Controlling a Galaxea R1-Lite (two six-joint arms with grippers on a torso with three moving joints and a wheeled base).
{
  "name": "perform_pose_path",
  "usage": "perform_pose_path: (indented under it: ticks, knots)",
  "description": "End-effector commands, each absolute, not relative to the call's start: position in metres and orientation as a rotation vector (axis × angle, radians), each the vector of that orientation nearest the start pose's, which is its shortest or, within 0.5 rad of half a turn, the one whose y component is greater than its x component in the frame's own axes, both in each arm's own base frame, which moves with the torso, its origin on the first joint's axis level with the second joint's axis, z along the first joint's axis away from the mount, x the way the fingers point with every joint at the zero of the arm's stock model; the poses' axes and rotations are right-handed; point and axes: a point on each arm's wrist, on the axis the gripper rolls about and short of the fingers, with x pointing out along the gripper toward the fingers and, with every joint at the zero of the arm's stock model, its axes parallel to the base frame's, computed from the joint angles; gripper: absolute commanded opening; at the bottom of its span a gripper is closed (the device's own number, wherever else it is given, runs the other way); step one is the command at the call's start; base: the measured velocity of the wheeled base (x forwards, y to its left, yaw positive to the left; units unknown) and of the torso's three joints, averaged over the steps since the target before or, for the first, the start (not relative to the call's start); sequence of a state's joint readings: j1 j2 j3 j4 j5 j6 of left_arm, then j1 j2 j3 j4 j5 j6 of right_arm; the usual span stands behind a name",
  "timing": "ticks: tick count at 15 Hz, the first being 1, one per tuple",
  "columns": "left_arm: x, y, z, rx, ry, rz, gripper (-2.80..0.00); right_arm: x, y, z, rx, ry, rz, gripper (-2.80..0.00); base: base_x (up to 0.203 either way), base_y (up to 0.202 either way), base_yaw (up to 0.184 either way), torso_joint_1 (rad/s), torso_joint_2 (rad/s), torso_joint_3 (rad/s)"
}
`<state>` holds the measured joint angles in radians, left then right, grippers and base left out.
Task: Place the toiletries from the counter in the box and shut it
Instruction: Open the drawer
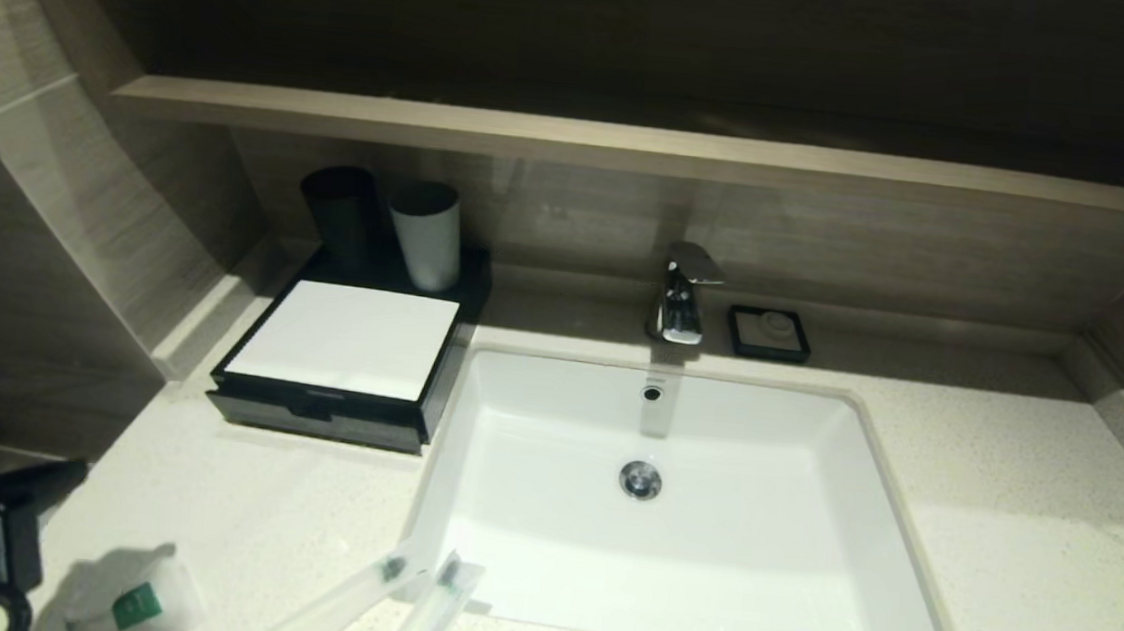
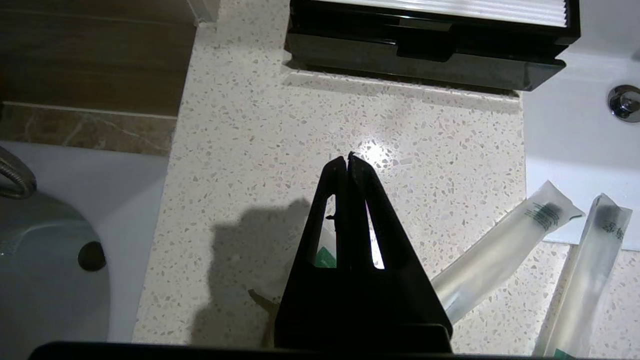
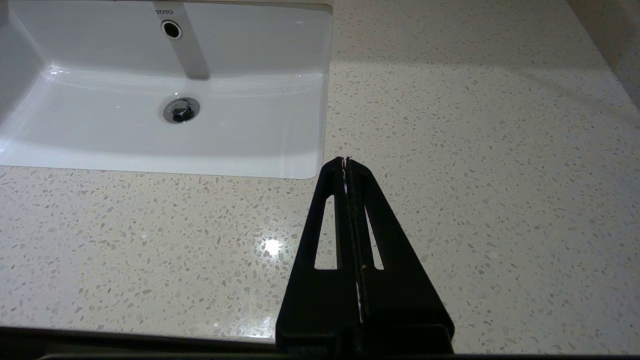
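Left tool point(image 2: 348, 159): you see its two fingers pressed together with nothing between them. It hangs over the table point(image 2: 260, 150), on the near side of the box, and touches none of the toiletries.
Right tool point(image 3: 346, 161): you see it also closed and empty, above bare table beside the near right corner of the basin point(image 3: 165, 125).
Box point(image 1: 343, 358): it stands on the table just left of the basin, against the back wall side. Its white top panel lies flat. Its front drawer looks pushed in, or nearly so; you cannot tell exactly.
White packet point(image 1: 136, 603): it lies on the table well in front of the box, at the near edge. Its green square label faces up. In the left wrist view the left tool hides most of it.
Two clear sachets point(image 2: 505, 250): they lie side by side on the table, in front of the box and to its right. Their dark ends reach over the near left rim of the basin.
Black cup point(image 1: 339, 213) and white cup point(image 1: 425, 235): they stand upright directly behind the box's white panel, close together.
Tap point(image 1: 682, 300): it is behind the basin, right of the box.
Soap dish point(image 1: 769, 333): small and black, it sits further right of the box, beyond the tap.
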<state>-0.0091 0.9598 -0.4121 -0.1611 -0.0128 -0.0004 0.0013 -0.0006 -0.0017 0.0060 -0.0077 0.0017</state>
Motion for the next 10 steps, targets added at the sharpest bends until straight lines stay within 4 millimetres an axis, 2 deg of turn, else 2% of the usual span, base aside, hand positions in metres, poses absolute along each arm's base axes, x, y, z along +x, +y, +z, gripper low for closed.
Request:
perform_pose_path:
  ticks: [1,6,10]
  knots:
    - [0.139,-0.004,0.17,-0.015,0.459,-0.068,-2.8,-0.023,0.0,0.075,0.002,0.005,-0.006,-2.8,0.0,0.0,0.0,0.0,0.0,0.0]
    - [0.158,-0.011,0.162,-0.037,0.472,-0.133,-2.8,-0.023,0.0,0.075,0.002,0.005,-0.006,-2.8,0.0,0.0,0.0,0.0,0.0,0.0]
    - [0.175,-0.026,0.155,-0.054,0.475,-0.194,-2.8,-0.023,0.0,0.075,0.002,0.005,-0.006,-2.8,0.0,0.0,0.0,0.0,0.0,0.0]
